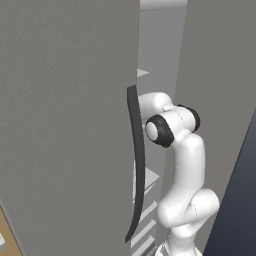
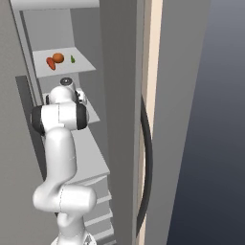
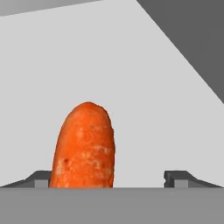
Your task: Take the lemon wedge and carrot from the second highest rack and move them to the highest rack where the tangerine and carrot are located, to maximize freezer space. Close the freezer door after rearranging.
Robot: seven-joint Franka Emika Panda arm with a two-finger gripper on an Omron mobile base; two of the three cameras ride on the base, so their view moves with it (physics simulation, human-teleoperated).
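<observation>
From behind on the left, the freezer door [image 1: 65, 125] blocks most of the sight: a grey slab with its dark curved handle [image 1: 136, 160] at the edge, and the white arm [image 1: 182, 165] reaching past it into the freezer [image 1: 220, 100].

From the right side the inside opens up. On the highest rack [image 2: 83, 64] sit a carrot [image 2: 50, 63], a tangerine [image 2: 58, 57] touching it, and a small green bit [image 2: 72, 59] a little apart. The arm's wrist is over the rack below [image 2: 93, 115].

Looking along the hand, the gripper [image 3: 109, 179] stands wide apart, its two dark tips either side of a fat orange carrot [image 3: 85, 146] lying on the pale shelf. The carrot sits close by the left tip; I cannot tell whether they touch. Nothing is clamped.
</observation>
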